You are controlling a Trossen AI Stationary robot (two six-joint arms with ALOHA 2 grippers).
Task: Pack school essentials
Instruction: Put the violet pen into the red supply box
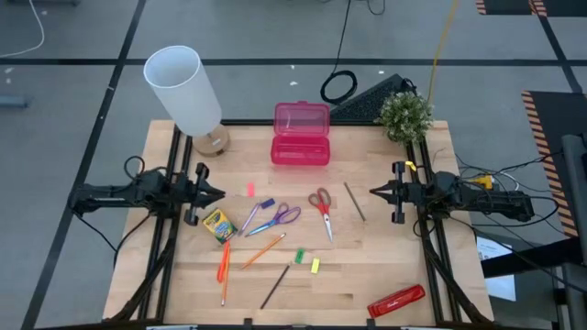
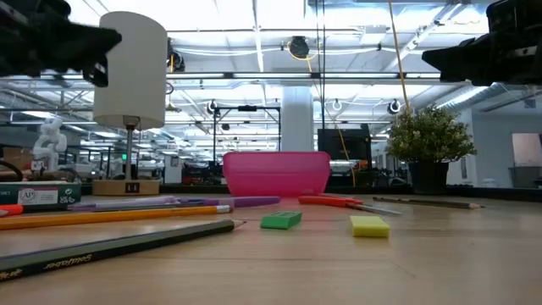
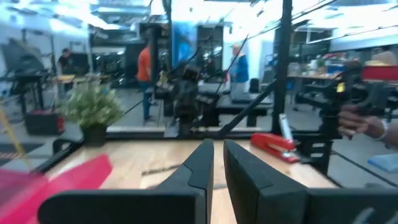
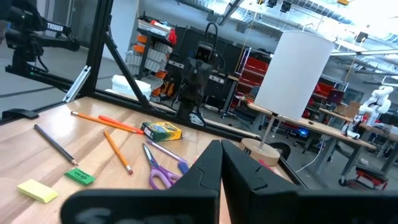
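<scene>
The school essentials lie loose on the wooden table: a yellow-green crayon box [image 1: 218,224], purple-blue scissors [image 1: 273,218], red scissors [image 1: 321,206], orange pencils [image 1: 261,250], a dark pencil [image 1: 274,287], and small pink [image 1: 249,190], blue [image 1: 267,203], green [image 1: 299,256] and yellow [image 1: 315,266] pieces. Behind them stands a translucent pink case [image 1: 301,134], lid open. My left gripper [image 1: 223,193] hovers slightly open at the table's left, above the crayon box. My right gripper [image 1: 371,192] hovers shut at the right, near another dark pencil [image 1: 354,201].
A white-shaded lamp [image 1: 183,92] on a wooden base stands at the far left, a small potted plant [image 1: 404,115] at the far right. A long red stapler [image 1: 396,300] lies near the front right corner. People show in the room beyond the table.
</scene>
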